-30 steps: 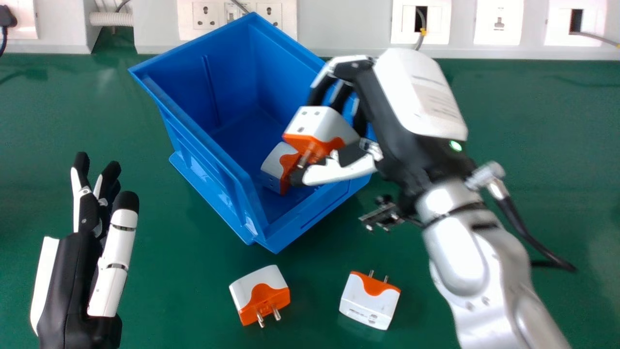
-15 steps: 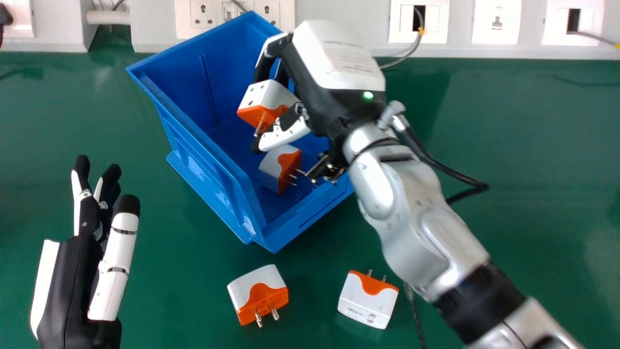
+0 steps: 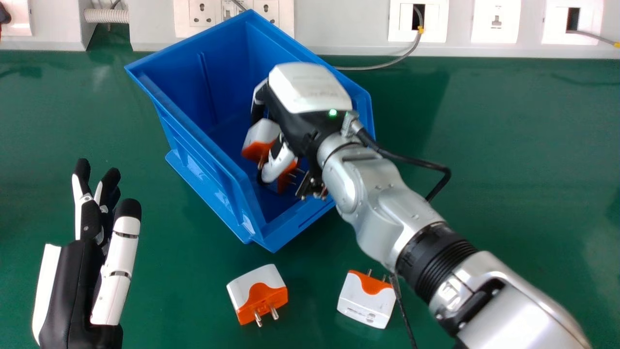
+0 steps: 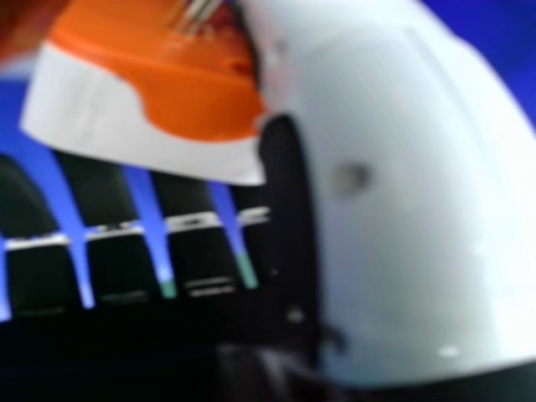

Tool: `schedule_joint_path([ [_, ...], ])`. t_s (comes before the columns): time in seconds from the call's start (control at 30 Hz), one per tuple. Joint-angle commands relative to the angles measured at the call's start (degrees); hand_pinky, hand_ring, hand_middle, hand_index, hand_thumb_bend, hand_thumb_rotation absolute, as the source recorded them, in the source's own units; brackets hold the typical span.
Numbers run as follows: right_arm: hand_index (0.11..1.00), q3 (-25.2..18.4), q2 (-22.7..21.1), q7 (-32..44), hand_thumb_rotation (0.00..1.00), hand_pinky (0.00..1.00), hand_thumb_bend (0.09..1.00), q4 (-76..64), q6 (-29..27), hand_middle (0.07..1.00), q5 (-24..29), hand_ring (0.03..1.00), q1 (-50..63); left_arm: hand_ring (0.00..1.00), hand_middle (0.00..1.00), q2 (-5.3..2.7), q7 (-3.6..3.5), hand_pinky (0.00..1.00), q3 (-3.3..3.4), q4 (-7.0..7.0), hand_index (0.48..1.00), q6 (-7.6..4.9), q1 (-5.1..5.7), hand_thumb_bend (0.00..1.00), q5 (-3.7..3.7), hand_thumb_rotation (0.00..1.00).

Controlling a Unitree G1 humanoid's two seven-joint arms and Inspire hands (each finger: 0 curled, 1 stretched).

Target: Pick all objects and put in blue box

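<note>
Inside the blue box, my right hand holds a white and orange plug adapter between its fingers and thumb. Another adapter lies in the box just below, partly covered by the thumb. In the right hand view the held adapter rests against my right hand. On the green table in front of the box are two more adapters, one with its pins toward me, the other with its pins toward the box. At the left, my left hand stays open and empty.
A white wall trunking with sockets runs behind the box. A grey cable crosses the green table at the back. The silver right forearm spans the area right of the box.
My right hand has moved left over the box and then lower into it, still holding the adapter. The left hand has hardly moved.
</note>
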Motion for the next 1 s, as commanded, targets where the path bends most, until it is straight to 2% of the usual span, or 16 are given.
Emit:
schedule_joint_path([
  [0.0, 0.545, 0.4, 0.1, -2.5, 0.0, 0.33, 0.51, -0.9, -1.7, 0.506, 0.1, 0.394, -2.9, 1.0, 0.99, -0.08, 0.3, 1.0, -0.16, -1.49, 0.994, -0.95, 0.37, 0.3, 0.74, 0.86],
  [0.03, 0.54, 0.8, -0.1, -2.8, 0.0, 0.37, 0.51, -0.9, -2.1, 0.513, -0.1, 0.402, -2.6, 1.0, 0.99, -0.08, 0.33, 1.0, -0.18, -1.4, 0.995, -1.06, 0.4, 0.32, 0.8, 0.86],
  [0.07, 0.612, 1.2, -0.3, -2.9, 0.04, 0.45, 0.571, -1.0, -2.4, 0.609, -0.4, 0.514, -2.4, 1.0, 0.99, -0.07, 0.32, 1.0, -0.2, -1.37, 0.995, -1.06, 0.45, 0.32, 0.79, 0.87],
  [0.1, 0.724, 1.7, -0.6, -2.9, 0.11, 0.56, 0.632, -1.2, -2.5, 0.748, -0.7, 0.672, -2.2, 1.0, 0.99, -0.08, 0.34, 1.0, -0.21, -1.41, 0.997, -0.91, 0.46, 0.33, 0.7, 0.88],
  [0.13, 0.8, 2.1, -0.8, -2.7, 0.16, 0.63, 0.656, -1.4, -2.5, 0.829, -0.9, 0.76, -2.1, 1.0, 0.99, -0.08, 0.39, 1.0, -0.21, -1.48, 0.998, -0.7, 0.43, 0.34, 0.66, 0.88],
  [0.23, 0.931, 3.1, -1.4, -2.1, 0.26, 0.76, 0.723, -2.1, -2.0, 0.965, -1.5, 0.908, -2.1, 1.0, 0.99, -0.01, 0.51, 1.0, -0.15, -1.56, 1.0, -0.36, 0.32, 0.37, 0.59, 0.89],
  [0.27, 0.955, 3.4, -1.6, -2.1, 0.29, 0.78, 0.752, -2.4, -1.8, 0.982, -1.6, 0.932, -2.1, 1.0, 0.99, 0.09, 0.3, 1.0, -0.14, -1.42, 1.0, -0.43, 0.2, 0.38, 0.2, 0.89],
  [0.3, 0.976, 3.5, -1.7, -2.3, 0.31, 0.8, 0.774, -2.5, -1.7, 0.991, -1.6, 0.952, -2.1, 1.0, 1.0, 0.12, 0.24, 1.0, -0.12, -1.21, 1.0, -0.52, -0.06, 0.38, -0.01, 0.89],
  [0.4, 0.997, 3.6, -2.1, -2.7, 0.33, 0.83, 0.793, -3.2, -1.5, 0.999, -1.3, 0.988, -1.9, 1.0, 0.99, -0.05, 0.52, 1.0, -0.1, -0.83, 0.994, -0.65, -0.62, 0.35, 0.07, 0.87],
  [0.53, 1.0, 3.8, -2.4, -2.9, 0.33, 0.82, 0.816, -3.7, -0.8, 1.0, -1.5, 0.983, -1.9, 1.0, 0.98, -0.02, 0.47, 1.0, -0.02, -0.37, 0.994, -0.79, -1.01, 0.34, 0.01, 0.86],
  [0.63, 1.0, 3.7, -2.5, -2.6, 0.31, 0.83, 0.81, -4.2, -0.1, 1.0, -1.4, 0.991, -1.9, 0.99, 0.98, -0.03, 0.86, 1.0, 0.02, -0.46, 0.991, -0.53, -1.05, 0.33, 0.71, 0.86],
  [0.83, 1.0, 3.4, -2.6, -2.3, 0.29, 0.83, 0.797, -5.8, 1.6, 1.0, -1.1, 0.995, -2.0, 1.0, 0.98, 0.36, 1.17, 1.0, 0.03, -0.62, 0.993, -0.26, -1.1, 0.32, 1.46, 0.89],
  [0.97, 1.0, 2.6, -3.2, -2.1, 0.24, 0.81, 0.762, -9.5, 3.0, 1.0, -0.6, 0.988, -1.1, 1.0, 0.99, 0.45, 0.72, 1.0, 0.15, -0.41, 0.992, -0.65, -1.41, 0.3, 0.55, 0.88],
])
